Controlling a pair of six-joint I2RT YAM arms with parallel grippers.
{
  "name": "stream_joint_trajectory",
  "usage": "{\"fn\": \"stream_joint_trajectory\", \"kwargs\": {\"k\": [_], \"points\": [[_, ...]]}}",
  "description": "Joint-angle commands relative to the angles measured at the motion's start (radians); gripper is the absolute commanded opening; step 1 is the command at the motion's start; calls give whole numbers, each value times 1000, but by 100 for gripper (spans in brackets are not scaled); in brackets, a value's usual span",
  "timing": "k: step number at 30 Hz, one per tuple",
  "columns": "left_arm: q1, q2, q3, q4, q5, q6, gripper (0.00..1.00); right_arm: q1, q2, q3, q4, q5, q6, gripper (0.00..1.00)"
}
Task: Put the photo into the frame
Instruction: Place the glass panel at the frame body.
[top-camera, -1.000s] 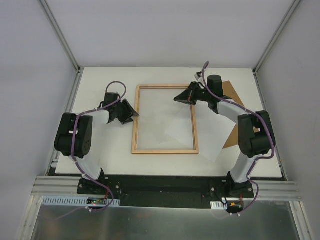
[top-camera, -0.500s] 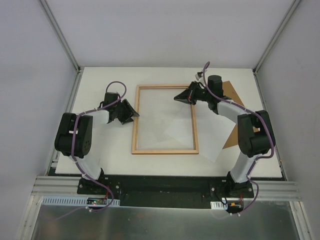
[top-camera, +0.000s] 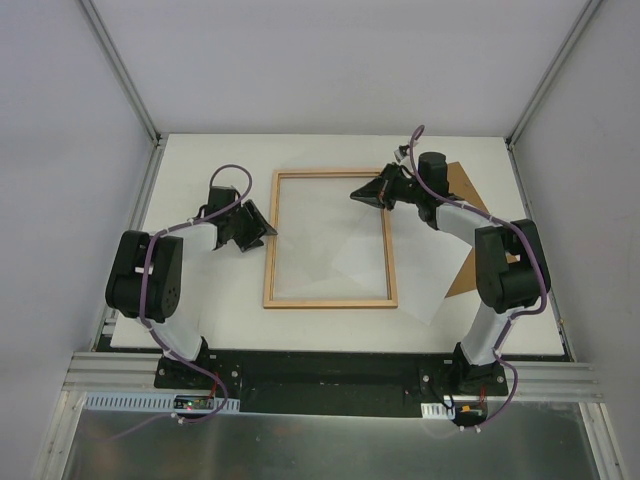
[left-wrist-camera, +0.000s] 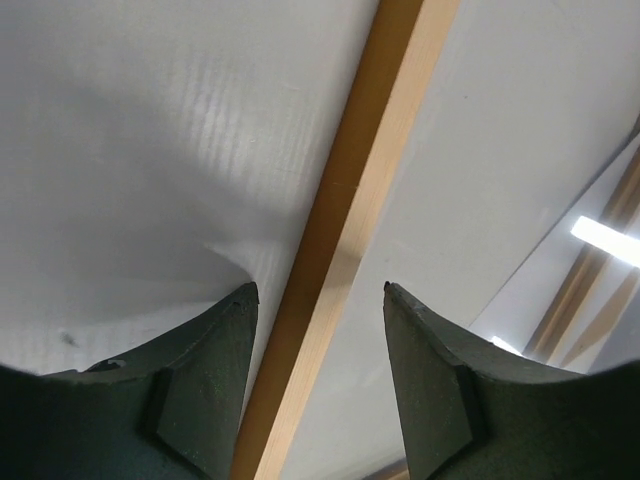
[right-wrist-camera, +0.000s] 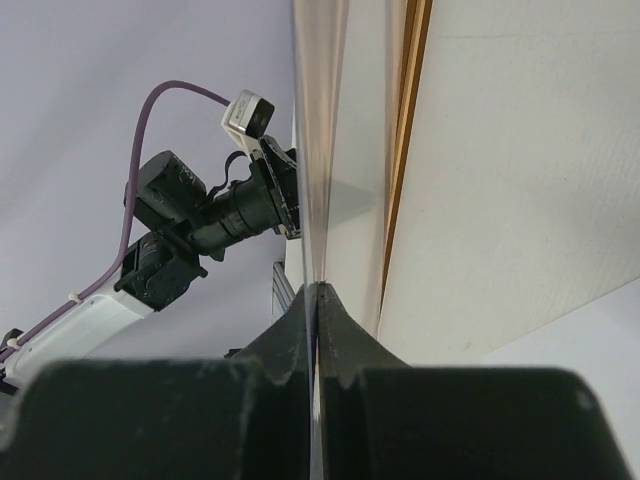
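At the near right of the table (top-camera: 200, 160) you have the photo (top-camera: 432, 285): flat, white side up, skewed. One part sits at the near right corner of the frame (top-camera: 331, 303). The rail runs unbroken across it, so it looks tucked underneath. The rest pokes out toward the right arm's base, so it is not seated.

Further in, the left gripper (left-wrist-camera: 320, 290) hangs low over the frame's left rail with jaws apart, one finger each side of the rail, gripping nothing.

Further still, at the frame's far right corner, the right gripper (right-wrist-camera: 318, 290) has its fingers pressed together. A thin shiny edge runs up from the tips. You cannot tell from the wrist view whether that edge is pinched or just behind them.

Past that, a brown backing board (top-camera: 462, 182) lies partly under the right arm.

Step in hand, by my read: getting hold of the frame, not the photo. Next, the left jaws need to close square on the rail, so the frame can be steadied or lifted clear of the sheet without dragging it. Then the photo needs squaring to the opening.
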Motion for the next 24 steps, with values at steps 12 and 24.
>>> {"fn": "stream_joint_trajectory", "kwargs": {"k": [12, 24], "points": [[-9, -12, -33, -131, -115, 41, 36, -5, 5, -8, 112, 0, 49, 1], [-11, 9, -20, -141, -120, 45, 25, -7, 3, -17, 119, 12, 52, 1]]}}
